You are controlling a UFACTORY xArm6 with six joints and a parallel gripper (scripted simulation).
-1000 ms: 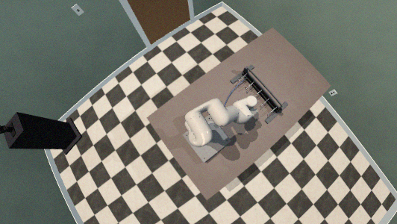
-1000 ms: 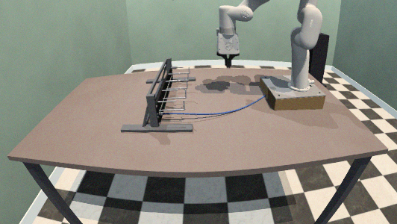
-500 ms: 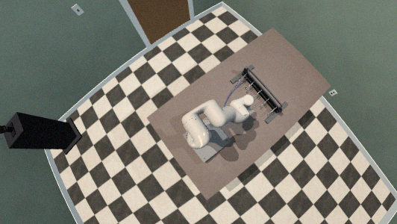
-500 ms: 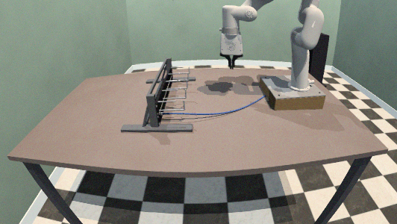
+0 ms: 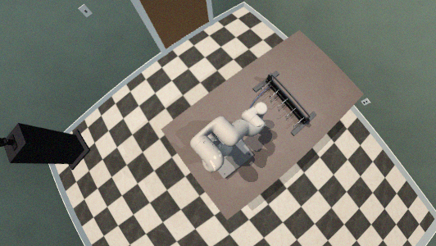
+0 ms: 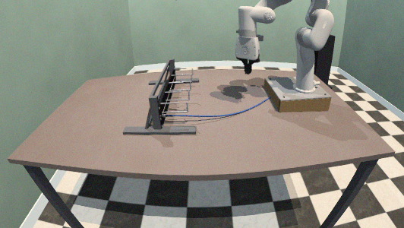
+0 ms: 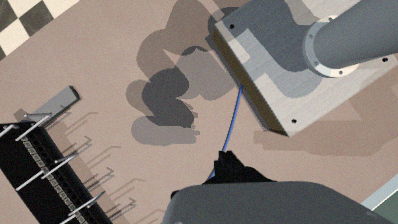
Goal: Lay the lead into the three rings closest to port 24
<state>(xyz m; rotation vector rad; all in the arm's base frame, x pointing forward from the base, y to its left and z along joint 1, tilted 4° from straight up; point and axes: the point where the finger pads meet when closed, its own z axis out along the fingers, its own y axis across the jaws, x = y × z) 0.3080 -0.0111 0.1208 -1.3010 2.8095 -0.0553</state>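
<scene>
Lead [image 5: 258,97] [image 6: 228,115] [image 7: 232,120] runs between rack [image 5: 288,99] [image 6: 155,108] [image 7: 22,172] and arm base [image 5: 228,174] [image 6: 304,106] [image 7: 285,112].

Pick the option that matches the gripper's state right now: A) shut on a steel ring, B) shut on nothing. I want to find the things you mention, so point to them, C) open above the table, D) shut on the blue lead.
B: the gripper's [image 6: 247,71] [image 7: 226,154] fingers meet in the air, with nothing between them.

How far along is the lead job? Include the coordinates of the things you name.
Done: the lead [image 6: 224,115] [image 7: 232,120] runs from the rack's [image 6: 154,110] near end, upright.
In hand: nothing; the gripper [image 6: 247,71] [image 7: 224,161] is shut, above the table.
Left: gripping the lead, laying it into the far rings [image 6: 184,74], settling, moving clear.
</scene>
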